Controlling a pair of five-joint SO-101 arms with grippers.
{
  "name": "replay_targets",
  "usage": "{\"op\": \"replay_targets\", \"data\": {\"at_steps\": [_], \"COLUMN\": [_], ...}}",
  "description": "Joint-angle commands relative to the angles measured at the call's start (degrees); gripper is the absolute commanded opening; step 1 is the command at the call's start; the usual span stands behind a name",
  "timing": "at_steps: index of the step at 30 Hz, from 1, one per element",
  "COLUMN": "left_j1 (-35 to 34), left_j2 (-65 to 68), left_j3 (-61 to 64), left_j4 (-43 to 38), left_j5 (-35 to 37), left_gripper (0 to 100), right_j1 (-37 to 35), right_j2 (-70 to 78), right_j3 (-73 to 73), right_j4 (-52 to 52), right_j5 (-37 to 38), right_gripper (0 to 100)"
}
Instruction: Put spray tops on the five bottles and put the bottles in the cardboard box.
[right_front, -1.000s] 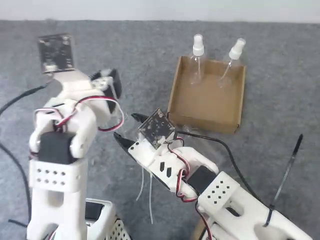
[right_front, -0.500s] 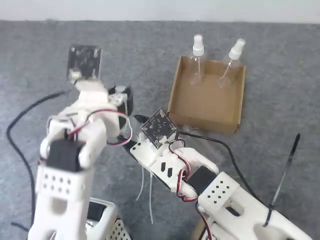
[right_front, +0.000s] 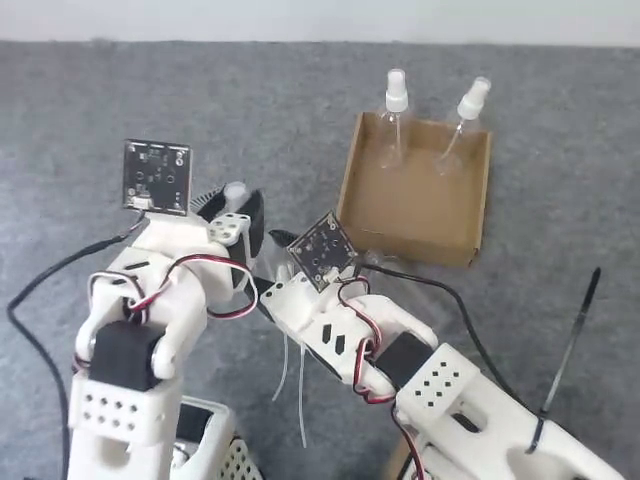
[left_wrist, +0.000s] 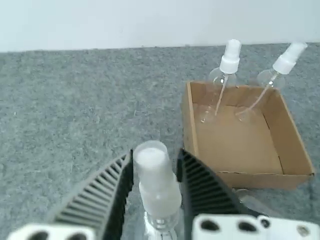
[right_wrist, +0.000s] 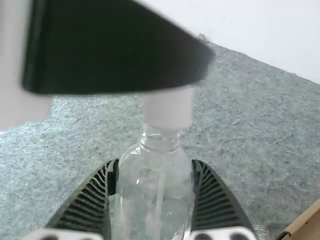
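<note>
Two grippers beside the cardboard box (right_front: 408, 246): left gripper (left_wrist: 155, 156) opens around the spray top (left_wrist: 156, 186), right gripper (right_wrist: 154, 172) clamps the bottle (right_wrist: 152, 202).

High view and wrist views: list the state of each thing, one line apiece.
Right gripper: shut on clear plastic bottle.
Left gripper: opening around white spray top, at that bottle's neck.
Brown cardboard box: open-topped.
Capped bottle: near upright in box.
Second capped bottle: tilted in box.
</note>
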Motion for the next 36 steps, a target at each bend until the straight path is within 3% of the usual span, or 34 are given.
{"op": "replay_targets", "data": {"at_steps": [1,10,13,21,32,36], "left_j1": [1.7,2.1,-2.1,-5.5,-5.8,-10.4], "left_j2": [-0.3,-0.4,0.4,13.1,13.1,10.4], "left_j3": [-4.0,-6.8,-10.3,-18.6,-11.6,-11.4], "left_j4": [-1.1,-0.7,-1.1,1.6,2.0,0.7], "left_j5": [-2.5,-3.9,-3.9,-4.0,-6.4,-6.3], "left_gripper": [18,18,18,18,18,18], "right_j1": [0.8,0.8,0.8,0.8,0.8,0.8], "right_j2": [-2.7,-2.7,-2.7,-2.7,-2.7,-2.7], "right_j3": [-0.8,0.3,0.4,0.4,0.4,0.4], "right_j4": [-1.2,-1.3,-1.3,-1.3,-1.3,-1.3], "right_j5": [-0.7,-0.6,-0.6,-0.6,-0.6,-0.6], "right_gripper": [0.6,0.6,0.6,0.6,0.6,0.6]}}
